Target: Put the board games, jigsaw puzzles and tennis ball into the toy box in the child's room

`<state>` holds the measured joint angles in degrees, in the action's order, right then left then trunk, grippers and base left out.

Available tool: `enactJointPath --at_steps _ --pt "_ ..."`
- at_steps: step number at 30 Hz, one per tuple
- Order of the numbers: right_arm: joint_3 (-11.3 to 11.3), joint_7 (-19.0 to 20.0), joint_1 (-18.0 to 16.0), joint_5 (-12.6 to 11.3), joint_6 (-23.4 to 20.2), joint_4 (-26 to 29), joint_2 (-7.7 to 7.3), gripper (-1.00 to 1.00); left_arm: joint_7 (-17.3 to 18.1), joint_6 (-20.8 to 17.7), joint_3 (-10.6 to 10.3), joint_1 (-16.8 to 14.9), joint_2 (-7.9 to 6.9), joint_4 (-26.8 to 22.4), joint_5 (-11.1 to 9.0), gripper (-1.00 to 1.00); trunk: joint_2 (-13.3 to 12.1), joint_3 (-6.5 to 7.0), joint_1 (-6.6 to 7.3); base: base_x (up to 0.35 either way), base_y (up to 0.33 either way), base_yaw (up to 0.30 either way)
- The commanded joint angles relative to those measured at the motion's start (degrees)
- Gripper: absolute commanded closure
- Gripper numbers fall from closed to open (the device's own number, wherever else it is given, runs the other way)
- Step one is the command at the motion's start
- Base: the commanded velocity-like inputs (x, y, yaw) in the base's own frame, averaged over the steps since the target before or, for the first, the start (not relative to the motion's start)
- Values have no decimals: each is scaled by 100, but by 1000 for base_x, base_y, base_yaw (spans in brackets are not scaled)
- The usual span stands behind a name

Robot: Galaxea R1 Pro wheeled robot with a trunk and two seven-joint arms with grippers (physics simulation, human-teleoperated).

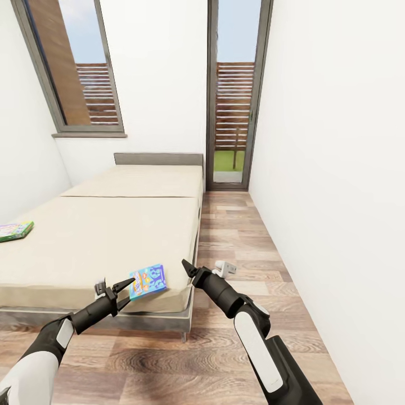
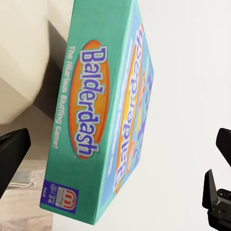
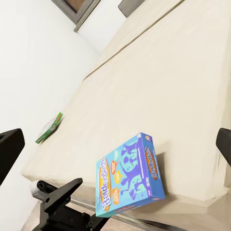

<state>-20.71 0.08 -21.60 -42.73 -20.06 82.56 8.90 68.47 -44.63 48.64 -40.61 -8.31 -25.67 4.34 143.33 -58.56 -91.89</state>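
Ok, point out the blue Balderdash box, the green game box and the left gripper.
Balderdash box [image 1: 148,280], head view, blue top face.
Green game box [image 1: 15,230], head view, its lid.
Left gripper [image 1: 119,290], head view, between its fingertips.

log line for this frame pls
stage: at bed | left gripper: jaws open, at blue Balderdash box on near mattress corner, not gripped | right gripper: jaws open, empty | green-edged box: far left on bed

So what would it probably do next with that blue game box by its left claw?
Probably ease the open left gripper forward around the blue Balderdash box. The box lies at the bed's near edge, right ahead of the fingers, not yet gripped; the right gripper hovers open beside it.
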Motion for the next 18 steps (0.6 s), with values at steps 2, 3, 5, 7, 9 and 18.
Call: enactJointPath --at_steps 2,3,5,7,9,18 --pt "5 1 -2 -31 -24 5 0 -100 26 -19 41 -8 5 1 32 -100 2 -5 1 -10 0 0" --pt "5 1 -2 -31 -24 5 -1 -100 26 -19 41 -8 5 1 32 -100 2 -5 1 -46 0 0" --pt "5 1 -2 -31 -25 5 -1 -100 26 -19 41 -8 5 1 32 -100 2 -5 1 -128 -35 0" --pt "5 1 -2 -31 -25 5 -2 -100 26 -19 41 -8 5 1 32 -100 2 -5 1 -191 -78 0" --pt "5 1 -2 -32 -25 6 -2 -100 26 -19 41 -8 5 1 32 -100 2 -5 1 -189 -83 0" --pt "5 1 -2 -33 -24 5 -6 -100 26 -19 41 -8 5 1 32 -100 2 -5 1 -48 -21 0"
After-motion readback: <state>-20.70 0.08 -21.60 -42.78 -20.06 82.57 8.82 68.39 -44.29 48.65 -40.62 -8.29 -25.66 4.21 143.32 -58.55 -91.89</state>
